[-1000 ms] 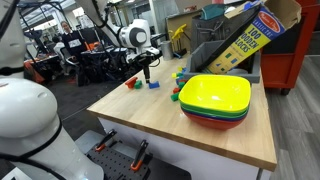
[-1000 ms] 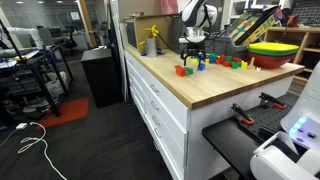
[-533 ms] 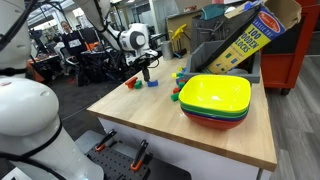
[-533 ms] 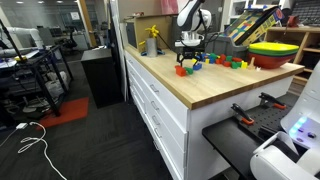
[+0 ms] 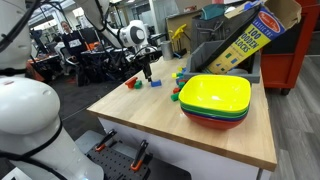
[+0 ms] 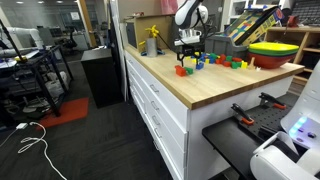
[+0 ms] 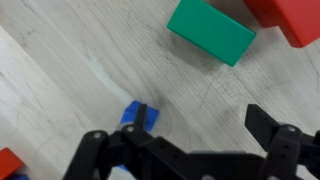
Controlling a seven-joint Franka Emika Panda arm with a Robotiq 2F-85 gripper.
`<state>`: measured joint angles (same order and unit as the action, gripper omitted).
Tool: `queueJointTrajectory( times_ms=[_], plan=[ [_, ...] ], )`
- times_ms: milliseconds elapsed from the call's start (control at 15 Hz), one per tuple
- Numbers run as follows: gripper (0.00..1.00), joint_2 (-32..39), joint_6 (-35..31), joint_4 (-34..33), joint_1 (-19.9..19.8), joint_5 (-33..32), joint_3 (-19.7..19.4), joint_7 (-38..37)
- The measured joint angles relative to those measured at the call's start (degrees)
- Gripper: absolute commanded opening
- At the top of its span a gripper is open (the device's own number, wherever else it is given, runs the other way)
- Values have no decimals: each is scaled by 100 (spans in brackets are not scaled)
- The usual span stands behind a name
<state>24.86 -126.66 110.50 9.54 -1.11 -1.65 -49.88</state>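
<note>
My gripper (image 7: 198, 122) is open and empty, pointing down just above the wooden table (image 7: 90, 70). In the wrist view a small blue block (image 7: 129, 113) lies on the table against the outer side of the left finger (image 7: 143, 118). A green block (image 7: 210, 30) and a red block (image 7: 292, 18) lie further off. Bare wood lies between the jaws. In both exterior views the gripper (image 5: 148, 72) (image 6: 188, 60) hangs over scattered blocks at the table's far end, by the blue block (image 5: 153, 84) and a red block (image 5: 131, 83) (image 6: 181, 71).
A stack of yellow, green and red bowls (image 5: 215, 100) (image 6: 275, 52) stands on the table. A cardboard blocks box (image 5: 245, 40) leans behind it. More coloured blocks (image 6: 220, 62) lie nearby. A yellow object (image 6: 152, 40) stands near the table's end. Drawers (image 6: 160, 100) sit below.
The gripper has shifted slightly sideways over the blocks. The blue block has moved slightly.
</note>
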Motion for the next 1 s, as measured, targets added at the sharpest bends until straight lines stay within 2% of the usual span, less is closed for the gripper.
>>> queueJointTrajectory(
  times_ms=[400,467,533,1000],
  plan=[
    [100,-29,356,-264,141,-116,2,-9],
    [90,-18,365,-280,154,-116,2,-9],
    [73,-7,370,-289,160,-116,2,-9],
    [19,-8,417,-340,149,-392,-181,-334]
  ],
)
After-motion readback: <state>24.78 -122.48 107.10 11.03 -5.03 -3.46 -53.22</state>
